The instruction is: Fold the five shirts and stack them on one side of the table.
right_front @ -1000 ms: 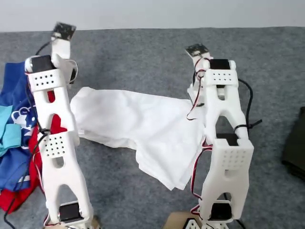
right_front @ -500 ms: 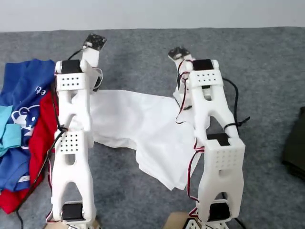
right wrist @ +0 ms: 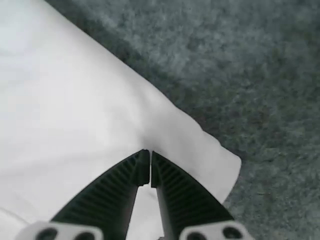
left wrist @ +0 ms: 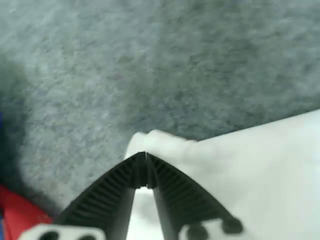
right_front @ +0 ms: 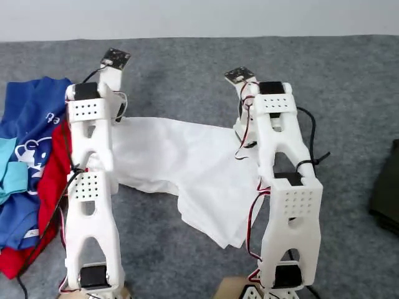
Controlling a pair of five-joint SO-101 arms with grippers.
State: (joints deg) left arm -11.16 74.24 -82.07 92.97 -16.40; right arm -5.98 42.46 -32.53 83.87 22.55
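Two corners, one fold: the left gripper (left wrist: 145,162) and right gripper (right wrist: 146,159) each have fingers shut and empty over the far edge of the white shirt (right_front: 187,168), which lies spread across the middle of the grey table (right_front: 187,62). The matching positions likely prepare to draw that edge over evenly. The blue and red shirts (right_front: 31,156) lie heaped beside the left arm (right_front: 87,187), unfolded.

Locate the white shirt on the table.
In the high view the white cloth shirt lies spread mid-way across the grey felt table, just right of the blue-and-red shirt pile; the left gripper and right gripper are shut and empty over its far edge.
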